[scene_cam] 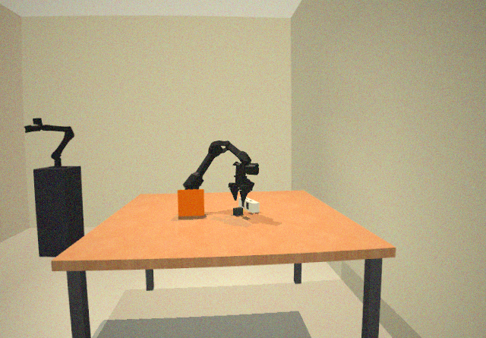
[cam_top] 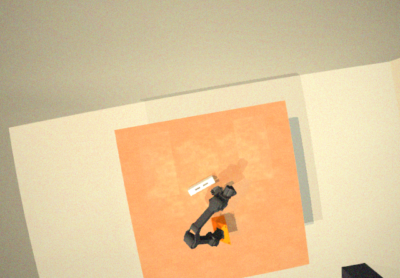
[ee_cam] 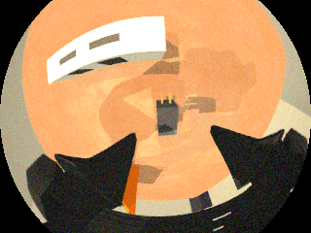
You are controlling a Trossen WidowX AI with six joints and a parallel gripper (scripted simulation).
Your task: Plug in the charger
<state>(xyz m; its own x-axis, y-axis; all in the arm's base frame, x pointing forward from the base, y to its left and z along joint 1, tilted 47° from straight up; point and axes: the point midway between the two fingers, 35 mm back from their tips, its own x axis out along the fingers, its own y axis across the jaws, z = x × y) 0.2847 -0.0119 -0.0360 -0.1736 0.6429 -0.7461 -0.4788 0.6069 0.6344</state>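
Observation:
The charger (scene_cam: 238, 211) (ee_cam: 167, 116) is a small dark grey block lying on the table, its two gold prongs (ee_cam: 166, 98) pointing toward the power strip's side in the wrist view. The white power strip (cam_top: 193, 192) (scene_cam: 254, 207) (ee_cam: 146, 34) lies beyond it, upper left in the wrist view, with two slots on top and two dark openings on the side facing the charger. My gripper (scene_cam: 239, 202) (ee_cam: 175, 133) is open and empty, pointing down above the charger, which appears between and slightly ahead of the fingertips. In the top view the arm hides the charger.
The orange base block (cam_top: 217, 220) (scene_cam: 190, 203) (ee_cam: 131, 189) stands under the arm's base on the orange table (cam_top: 155, 158) (scene_cam: 219, 244). A black pedestal (scene_cam: 58, 209) (cam_top: 361, 270) stands off the table, with another arm on it in the exterior view.

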